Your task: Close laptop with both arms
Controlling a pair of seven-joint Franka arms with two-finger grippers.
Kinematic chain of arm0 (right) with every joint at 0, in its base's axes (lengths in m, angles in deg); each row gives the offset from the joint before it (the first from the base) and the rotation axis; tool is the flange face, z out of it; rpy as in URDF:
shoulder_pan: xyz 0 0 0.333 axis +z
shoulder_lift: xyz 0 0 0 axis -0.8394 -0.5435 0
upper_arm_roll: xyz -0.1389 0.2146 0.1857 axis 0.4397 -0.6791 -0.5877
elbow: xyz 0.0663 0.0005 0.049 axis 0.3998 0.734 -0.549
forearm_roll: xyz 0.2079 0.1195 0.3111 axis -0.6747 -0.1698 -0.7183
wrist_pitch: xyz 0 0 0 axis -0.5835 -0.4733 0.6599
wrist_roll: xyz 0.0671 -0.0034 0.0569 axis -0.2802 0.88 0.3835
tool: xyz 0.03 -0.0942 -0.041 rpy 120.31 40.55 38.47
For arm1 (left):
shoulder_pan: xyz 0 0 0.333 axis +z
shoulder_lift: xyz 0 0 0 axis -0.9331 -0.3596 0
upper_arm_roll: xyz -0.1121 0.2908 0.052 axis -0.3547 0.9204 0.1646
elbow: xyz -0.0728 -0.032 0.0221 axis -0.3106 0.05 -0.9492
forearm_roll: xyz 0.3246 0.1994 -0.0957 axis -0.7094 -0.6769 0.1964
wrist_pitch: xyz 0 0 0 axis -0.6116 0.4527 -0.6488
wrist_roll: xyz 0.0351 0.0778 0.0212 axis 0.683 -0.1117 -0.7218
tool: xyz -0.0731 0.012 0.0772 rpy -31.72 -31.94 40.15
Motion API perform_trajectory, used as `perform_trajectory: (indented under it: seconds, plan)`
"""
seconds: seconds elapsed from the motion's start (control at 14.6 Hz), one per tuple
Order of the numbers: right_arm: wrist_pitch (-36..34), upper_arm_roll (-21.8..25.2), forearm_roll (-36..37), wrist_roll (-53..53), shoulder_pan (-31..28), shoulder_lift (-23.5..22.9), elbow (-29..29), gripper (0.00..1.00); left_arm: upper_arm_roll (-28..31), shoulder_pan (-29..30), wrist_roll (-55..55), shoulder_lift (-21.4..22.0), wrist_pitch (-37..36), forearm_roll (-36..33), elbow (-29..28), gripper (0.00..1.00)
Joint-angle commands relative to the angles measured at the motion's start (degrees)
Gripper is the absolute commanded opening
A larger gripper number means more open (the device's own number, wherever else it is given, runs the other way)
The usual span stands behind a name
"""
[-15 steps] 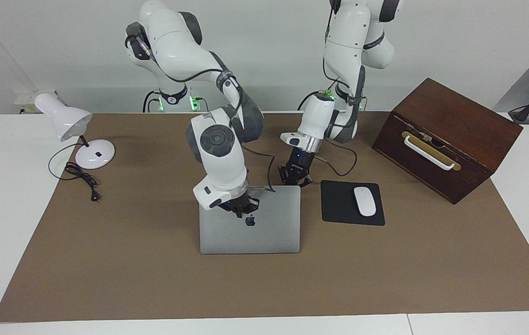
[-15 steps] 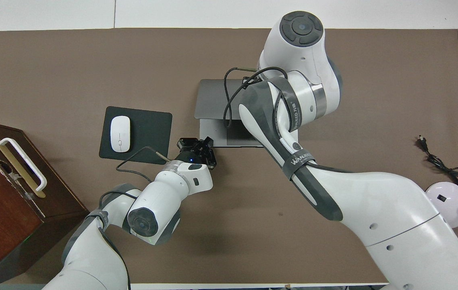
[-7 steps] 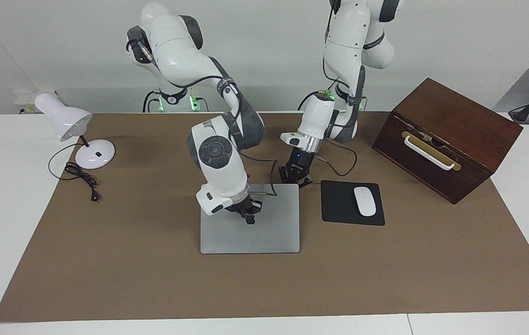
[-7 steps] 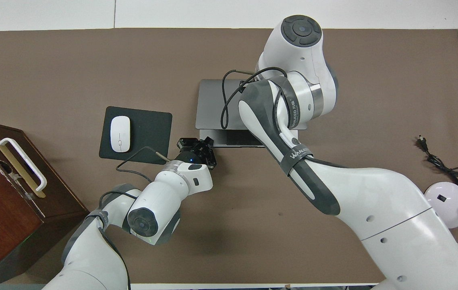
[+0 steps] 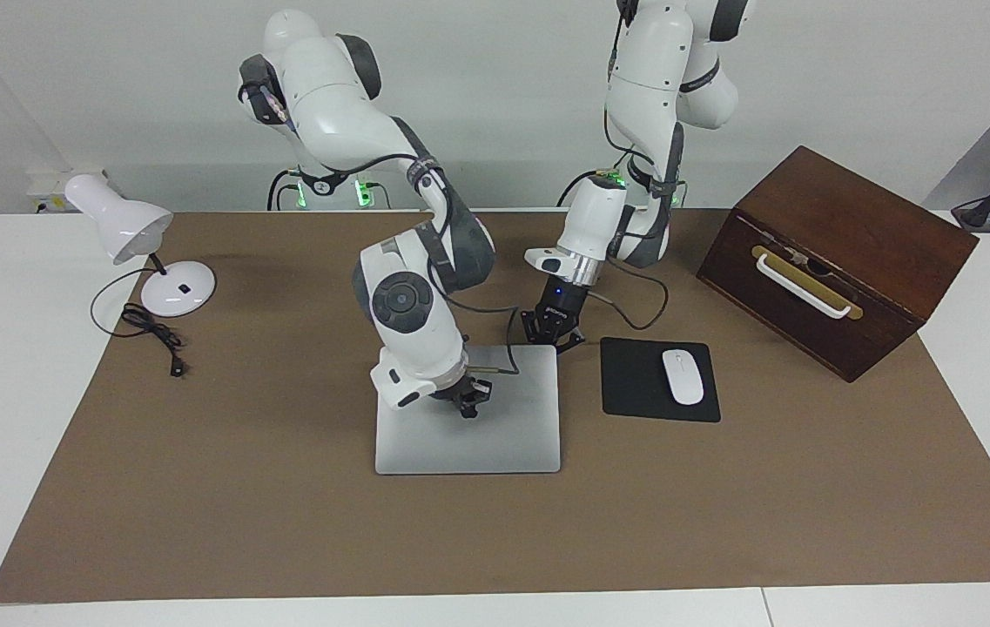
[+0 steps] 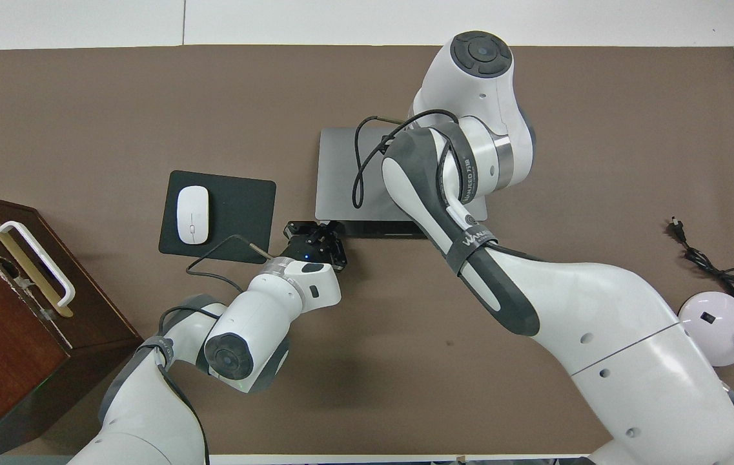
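The silver-grey laptop (image 5: 495, 435) lies on the brown mat, its lid pushed down almost flat. In the overhead view (image 6: 337, 174) a thin dark strip of its base still shows along the edge nearest the robots. My right gripper (image 5: 467, 404) is shut and its tip presses on the middle of the lid; in the overhead view the arm hides it. My left gripper (image 5: 551, 336) is low, with its fingers apart, at the laptop's corner nearest the robots toward the left arm's end. It also shows in the overhead view (image 6: 315, 235).
A black mouse pad (image 5: 634, 383) with a white mouse (image 5: 683, 376) lies beside the laptop toward the left arm's end. A brown wooden box (image 5: 834, 252) stands farther that way. A white desk lamp (image 5: 133, 239) and its cable (image 5: 155, 335) sit at the right arm's end.
My right gripper has pushed the lid down from half raised to almost flat, covering most of the base. The left gripper has stayed at the laptop's corner.
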Motion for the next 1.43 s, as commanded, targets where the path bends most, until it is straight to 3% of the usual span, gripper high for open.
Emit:
perform_trajectory:
  seconds: [0.0, 1.09, 1.37]
  plan:
    - [-0.58, -0.80, -2.17, 0.45, -0.95, -0.50, 0.14, 0.00, 0.79, 0.83, -2.03, -2.31, 0.30, 0.73, -1.00, 0.00]
    - [0.30, -0.72, -4.10, -0.43, -1.03, -1.65, 0.05, 0.00, 0.79, 0.83, -1.94, -2.31, 0.30, 0.73, -1.00, 0.00]
    - [-3.11, -0.80, -3.93, -0.61, -2.61, 0.19, -0.56, 0.00, 0.79, 1.18, -1.16, -2.31, 0.30, 0.73, -1.00, 0.00]
